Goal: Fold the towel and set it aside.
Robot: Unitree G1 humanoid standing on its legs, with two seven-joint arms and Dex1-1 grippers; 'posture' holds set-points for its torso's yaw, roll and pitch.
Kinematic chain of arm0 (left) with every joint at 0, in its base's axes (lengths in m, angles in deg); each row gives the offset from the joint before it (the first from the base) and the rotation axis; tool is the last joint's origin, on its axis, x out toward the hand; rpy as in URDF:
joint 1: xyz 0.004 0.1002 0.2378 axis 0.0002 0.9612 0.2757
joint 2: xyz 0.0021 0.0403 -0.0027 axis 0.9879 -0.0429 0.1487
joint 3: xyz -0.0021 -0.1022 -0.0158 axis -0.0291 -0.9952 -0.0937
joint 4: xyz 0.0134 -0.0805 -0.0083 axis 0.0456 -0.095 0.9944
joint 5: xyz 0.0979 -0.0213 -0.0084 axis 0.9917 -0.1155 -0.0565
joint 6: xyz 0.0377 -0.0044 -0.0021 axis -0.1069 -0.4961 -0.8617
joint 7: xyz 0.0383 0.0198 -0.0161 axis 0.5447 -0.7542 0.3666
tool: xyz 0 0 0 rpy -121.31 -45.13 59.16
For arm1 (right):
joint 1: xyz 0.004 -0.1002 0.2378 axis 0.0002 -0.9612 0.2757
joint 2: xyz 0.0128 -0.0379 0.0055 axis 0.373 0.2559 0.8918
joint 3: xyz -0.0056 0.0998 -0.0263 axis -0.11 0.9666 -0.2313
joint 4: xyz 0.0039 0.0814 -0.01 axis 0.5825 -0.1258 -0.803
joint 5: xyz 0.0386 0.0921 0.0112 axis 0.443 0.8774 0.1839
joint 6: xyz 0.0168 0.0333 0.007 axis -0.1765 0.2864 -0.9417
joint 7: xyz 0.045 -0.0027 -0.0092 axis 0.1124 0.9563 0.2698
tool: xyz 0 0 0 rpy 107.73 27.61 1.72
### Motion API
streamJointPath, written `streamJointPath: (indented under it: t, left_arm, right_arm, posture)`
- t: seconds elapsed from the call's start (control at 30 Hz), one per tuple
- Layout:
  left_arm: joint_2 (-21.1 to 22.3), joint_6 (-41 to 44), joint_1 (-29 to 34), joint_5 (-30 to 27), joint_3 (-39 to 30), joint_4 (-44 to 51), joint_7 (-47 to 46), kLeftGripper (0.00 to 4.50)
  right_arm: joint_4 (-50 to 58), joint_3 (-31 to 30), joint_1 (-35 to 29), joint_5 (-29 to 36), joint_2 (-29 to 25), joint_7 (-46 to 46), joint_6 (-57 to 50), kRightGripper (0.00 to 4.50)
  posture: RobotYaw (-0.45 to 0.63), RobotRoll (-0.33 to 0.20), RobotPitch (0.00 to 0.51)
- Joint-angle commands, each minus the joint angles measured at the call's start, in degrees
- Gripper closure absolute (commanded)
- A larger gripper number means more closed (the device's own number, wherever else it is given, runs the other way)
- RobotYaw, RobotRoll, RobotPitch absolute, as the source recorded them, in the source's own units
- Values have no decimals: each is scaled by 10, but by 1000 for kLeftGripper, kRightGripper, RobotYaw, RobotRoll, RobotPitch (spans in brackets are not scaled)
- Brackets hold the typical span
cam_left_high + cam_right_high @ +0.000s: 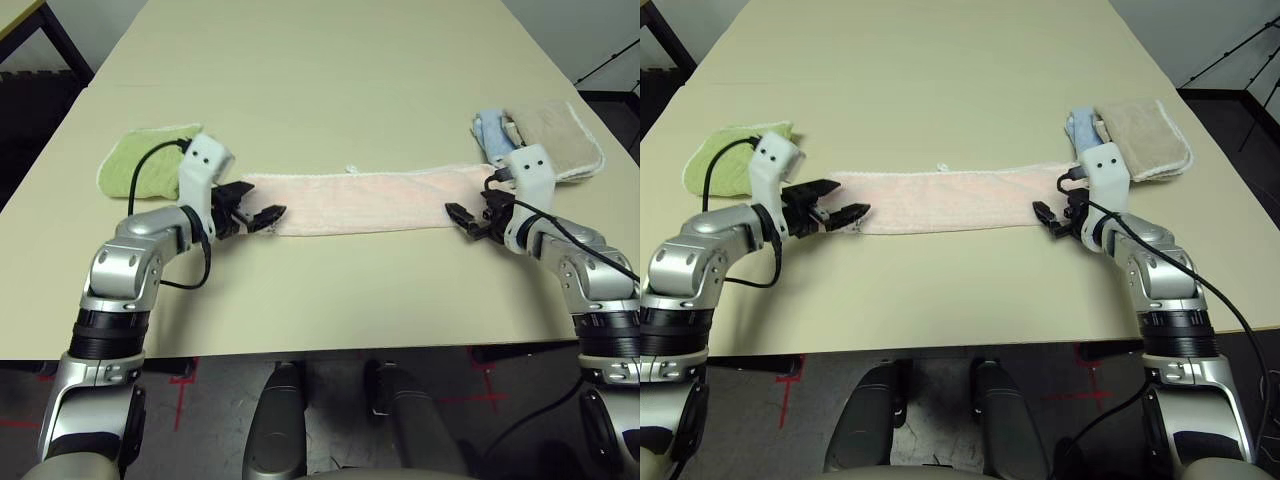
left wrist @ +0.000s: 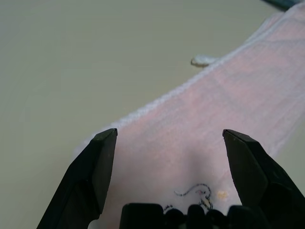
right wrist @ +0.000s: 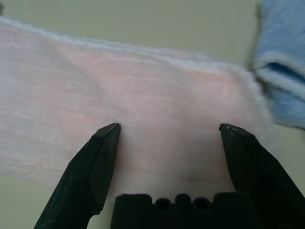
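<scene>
Grippers (both open) above towel.

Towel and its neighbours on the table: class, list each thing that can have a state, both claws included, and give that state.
pink towel: folded into a long strip, lying flat, not set aside
green cloth: folded, lying on the table
blue cloth: folded, beside the beige one
beige cloth: folded, lying on the table
left claw: open, over one end of the strip
right claw: open, over the other end
</scene>
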Motion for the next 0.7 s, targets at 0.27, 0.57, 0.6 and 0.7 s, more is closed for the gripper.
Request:
streamJointPath:
  t: [0.27,0.57,0.6,0.7]
  left_arm:
    - [-5,-25,33,31,46,-25,-9,20]
    - [-12,-52,29,46,49,-56,-18,20]
    - [-15,-51,26,43,45,-57,-21,20]
    - [-30,-56,18,33,25,-56,-35,20]
  right_arm:
    - [-14,8,-23,7,8,8,-8,7]
    - [-11,2,-25,6,17,15,-9,7]
    - [-12,4,-22,7,17,16,-7,7]
    - [-10,7,-15,8,18,19,-3,7]
  posture:
    - [164,0,192]
    - [159,0,192]
    - [162,0,191]
    - [162,0,191]
